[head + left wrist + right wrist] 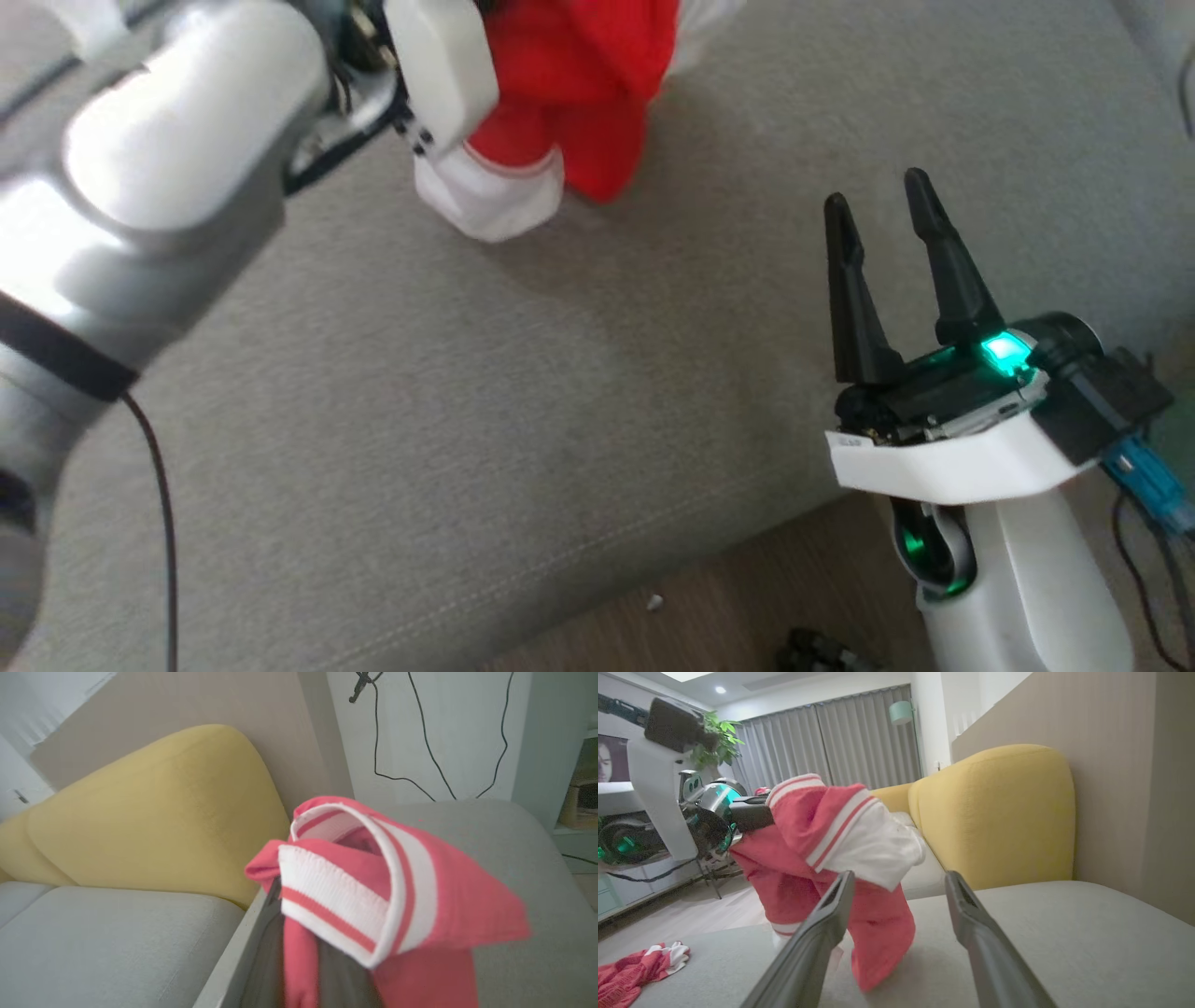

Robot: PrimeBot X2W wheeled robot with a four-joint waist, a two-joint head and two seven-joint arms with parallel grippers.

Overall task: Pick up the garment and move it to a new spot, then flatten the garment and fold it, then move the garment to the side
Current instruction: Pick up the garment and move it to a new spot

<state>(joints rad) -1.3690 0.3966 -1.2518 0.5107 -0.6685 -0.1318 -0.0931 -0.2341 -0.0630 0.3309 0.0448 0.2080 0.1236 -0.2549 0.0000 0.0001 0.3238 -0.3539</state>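
- L gripper (752, 815), 11 o'clock in head view: clamped on garment (569, 84), which hangs bunched at 12, low end on sofa seat (467, 420).
- Garment prob. light, soft, floppy; grab ribbed hem/corners.
- R gripper (876, 189), 4 o'clock: jaws wide, empty.

The left arm (168, 140) is rounded, glossy white and silver, ringed by a black band (56, 359), with a thin black cable (159, 523). The right gripper (876, 189) has tapered black fingers (859, 299), a white wrist shell (962, 467), a green light (1004, 353) and a blue connector (1144, 471).
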